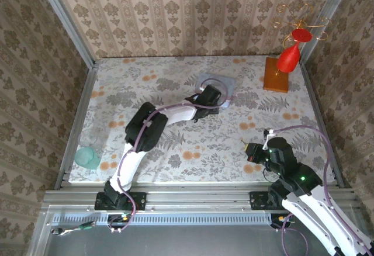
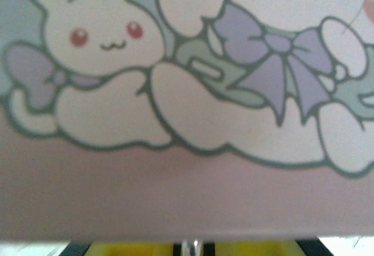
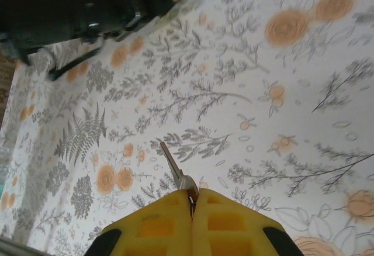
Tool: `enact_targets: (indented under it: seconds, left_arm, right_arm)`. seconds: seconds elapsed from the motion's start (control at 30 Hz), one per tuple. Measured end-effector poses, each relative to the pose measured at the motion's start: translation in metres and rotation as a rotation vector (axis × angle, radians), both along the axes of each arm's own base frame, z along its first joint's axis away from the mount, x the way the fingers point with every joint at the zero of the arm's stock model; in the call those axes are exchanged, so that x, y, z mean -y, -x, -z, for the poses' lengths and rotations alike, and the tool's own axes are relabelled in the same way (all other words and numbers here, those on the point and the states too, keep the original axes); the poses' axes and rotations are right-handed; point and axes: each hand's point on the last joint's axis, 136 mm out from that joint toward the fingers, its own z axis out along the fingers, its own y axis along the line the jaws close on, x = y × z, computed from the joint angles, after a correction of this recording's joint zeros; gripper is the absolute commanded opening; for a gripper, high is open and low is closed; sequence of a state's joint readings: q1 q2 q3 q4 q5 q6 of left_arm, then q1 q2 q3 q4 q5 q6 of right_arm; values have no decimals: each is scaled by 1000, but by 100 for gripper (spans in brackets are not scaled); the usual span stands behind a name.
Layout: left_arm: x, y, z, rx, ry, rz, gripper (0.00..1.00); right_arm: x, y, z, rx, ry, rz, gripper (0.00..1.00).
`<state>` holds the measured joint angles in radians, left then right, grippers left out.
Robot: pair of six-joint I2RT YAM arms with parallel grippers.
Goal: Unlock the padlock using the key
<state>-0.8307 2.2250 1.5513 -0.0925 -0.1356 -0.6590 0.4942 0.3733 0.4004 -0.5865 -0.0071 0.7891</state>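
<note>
Right gripper [image 3: 191, 200] clamped on key [image 3: 173, 166] over floral tablecloth [image 3: 263, 92], left gripper [image 1: 210, 97] of unclear grip, patterned wallpaper [image 1: 175, 10] around.

Left arm [image 1: 135, 161] and right arm [image 1: 318, 208] of white links, black joints, looping lilac cables [image 1: 304, 127], small green light [image 1: 302, 178], blocky yellow fingers [image 3: 234, 224]

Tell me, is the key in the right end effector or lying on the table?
In the right end effector: its yellow fingers are pressed together on the key, blade sticking out.
</note>
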Motion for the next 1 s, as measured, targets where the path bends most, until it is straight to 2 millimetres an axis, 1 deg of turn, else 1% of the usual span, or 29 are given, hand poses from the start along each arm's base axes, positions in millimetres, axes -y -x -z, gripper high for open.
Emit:
enact_targets:
  seconds: [0.13, 0.23, 0.33, 0.43, 0.5, 0.6, 0.73, 0.83, 1.0]
  left_arm:
    - [-44, 34, 2, -32, -13, -4, 6]
    - [-72, 63, 3, -54, -17, 1, 6]
    - [-95, 92, 4, -80, -2, 8, 7]
    - [-111, 118, 3, -116, 23, 11, 7]
    - [-115, 133, 1, -156, 54, 12, 7]
    - [-112, 154, -11, -192, 126, 23, 6]
    - [-105, 176, -25, -245, 236, 31, 6]
    - [-104, 184, -28, -283, 300, 4, 6]
    - [-103, 188, -27, -324, 379, -48, 7]
  right_arm:
    - [-18, -1, 24, -68, -27, -35, 0]
    - [-37, 1, 32, -91, -20, -89, 0]
    - [-59, 2, 39, -98, 4, -148, 0]
    - [-77, 1, 51, -124, 21, -177, 0]
    - [-86, -1, 58, -142, 22, -182, 0]
    - [-100, -6, 70, -168, 12, -180, 0]
    - [-116, -14, 75, -183, -50, -159, 0]
    - [-126, -21, 71, -181, -124, -133, 0]
    - [-143, -29, 59, -170, -268, -108, 0]
